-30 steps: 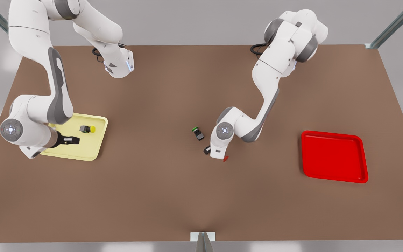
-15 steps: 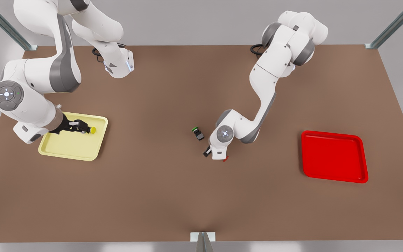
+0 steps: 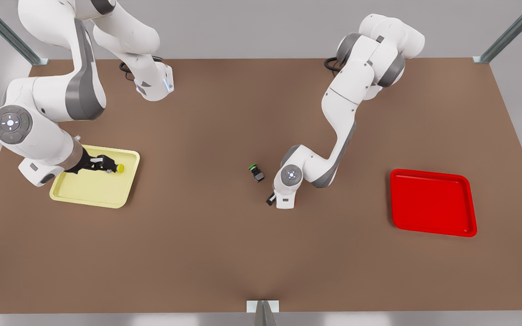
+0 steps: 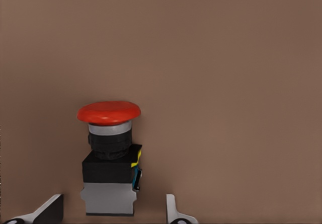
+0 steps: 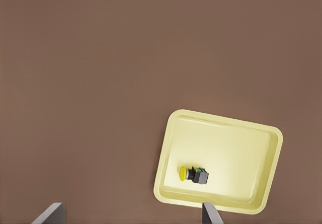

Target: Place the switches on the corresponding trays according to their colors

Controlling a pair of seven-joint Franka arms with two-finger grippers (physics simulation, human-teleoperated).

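Observation:
The red switch [image 4: 109,156] lies on its side on the brown table between the spread fingers of my left gripper [image 4: 113,215], which is open and not touching it. In the front view this arm's wrist [image 3: 285,192] sits mid-table and covers the switch. The yellow switch [image 5: 193,174] lies on its side inside the pale yellow tray [image 5: 226,143]. My right gripper [image 5: 131,216] hangs open well above that tray. In the front view the right gripper [image 3: 100,163] overlaps the yellow switch, whose cap [image 3: 120,168] shows. The red tray [image 3: 433,202] lies at the front view's right.
A switch with a green cap [image 3: 256,173] lies on the table just beside the left arm's wrist. The yellow tray [image 3: 89,192] sits near the table's edge at the front view's left. Bare brown table separates the left arm from the red tray.
My right arm lifted away from the yellow switch, leaving it in the yellow tray, then held still. My left arm crept over the red switch, whose cap no longer shows in the front view.

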